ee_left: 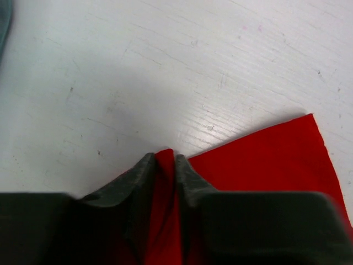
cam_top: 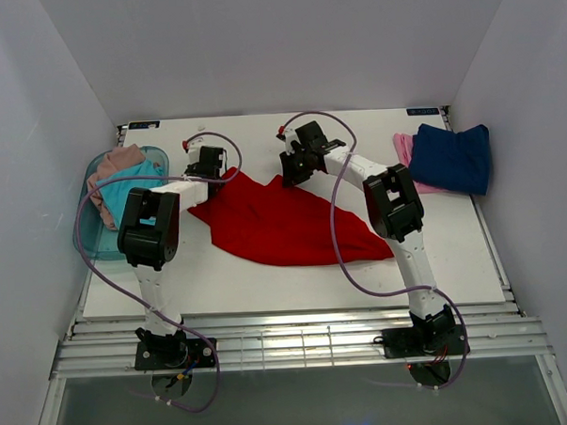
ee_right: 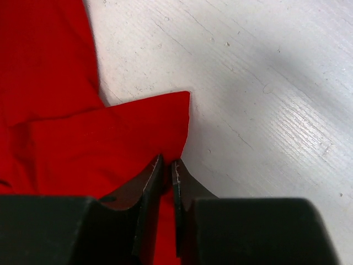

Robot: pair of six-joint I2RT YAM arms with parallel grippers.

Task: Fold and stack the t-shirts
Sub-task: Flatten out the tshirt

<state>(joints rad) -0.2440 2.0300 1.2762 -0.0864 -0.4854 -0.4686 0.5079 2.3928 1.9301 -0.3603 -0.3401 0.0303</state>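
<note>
red t-shirt (cam_top: 284,222): rumpled in the middle of the bench (cam_top: 268,279), between the arms
left claw (ee_left: 165,157): still closing on a fold at the shirt's far-left edge
right claw (ee_right: 167,163): clamped on a red corner flap
feel: light and floppy with zero stiffness, so I'd guess it sags and drags
where to grab: corners or hems, not mid-panel
others: navy t-shirt (cam_top: 451,158) lying over the light pink t-shirt (cam_top: 403,149), far right

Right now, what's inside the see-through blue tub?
Two crumpled shirts lie in the tub: a dusty pink-beige shirt and a turquoise shirt. Anything beneath them, or behind the left arm, is hidden.
</note>
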